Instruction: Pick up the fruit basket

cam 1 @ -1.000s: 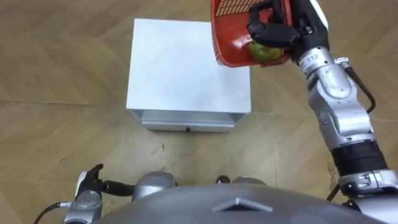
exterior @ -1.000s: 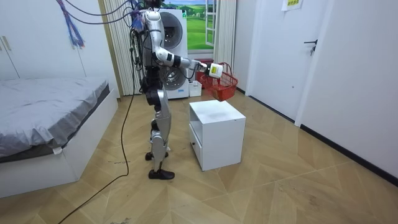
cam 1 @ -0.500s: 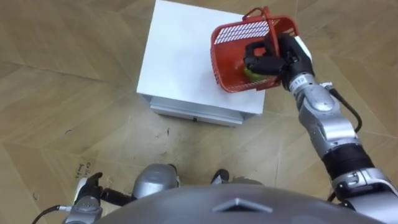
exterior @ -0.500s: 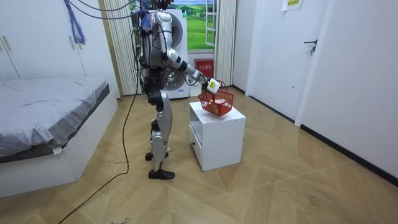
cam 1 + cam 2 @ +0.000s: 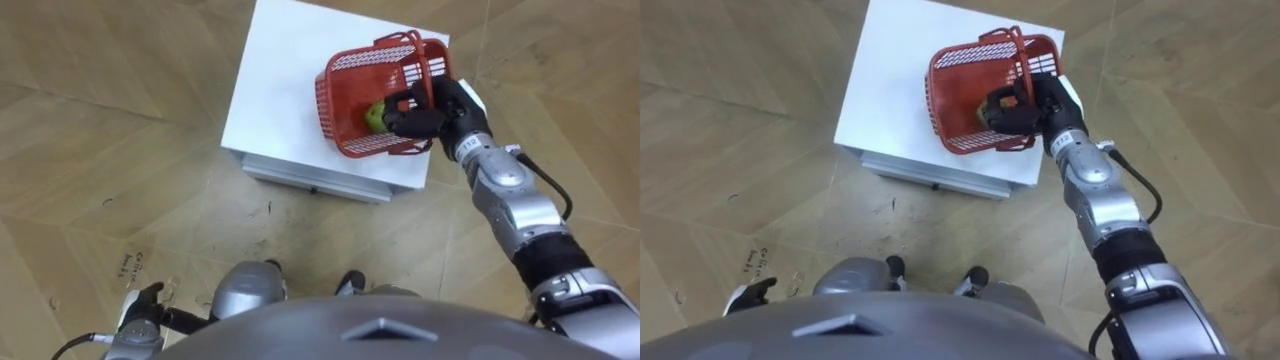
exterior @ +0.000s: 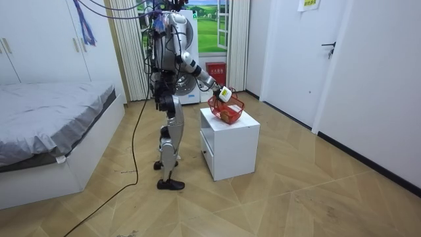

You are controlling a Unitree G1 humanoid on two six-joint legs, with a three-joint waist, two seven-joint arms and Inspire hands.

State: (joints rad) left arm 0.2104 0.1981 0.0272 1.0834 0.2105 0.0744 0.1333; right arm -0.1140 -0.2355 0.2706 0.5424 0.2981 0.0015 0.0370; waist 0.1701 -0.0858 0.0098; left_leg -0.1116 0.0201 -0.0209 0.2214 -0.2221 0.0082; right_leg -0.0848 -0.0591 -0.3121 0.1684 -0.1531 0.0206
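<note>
The red mesh fruit basket is over the right part of the white cabinet top, tilted, with a green fruit inside. My right hand is shut on the basket's handle at its right rim. Whether the basket's base touches the cabinet top I cannot tell. My left hand hangs low by my left side, fingers loosely curled and holding nothing. In the room view I stand at the cabinet with my right arm stretched out over it.
The white cabinet has a drawer on the side facing me. Wooden floor lies all around it. In the room view a bed is at the left, a washing machine behind me and a door at the right.
My right arm has lowered the basket from high above the cabinet's far right corner down to its top. The eye views have turned to the left.
</note>
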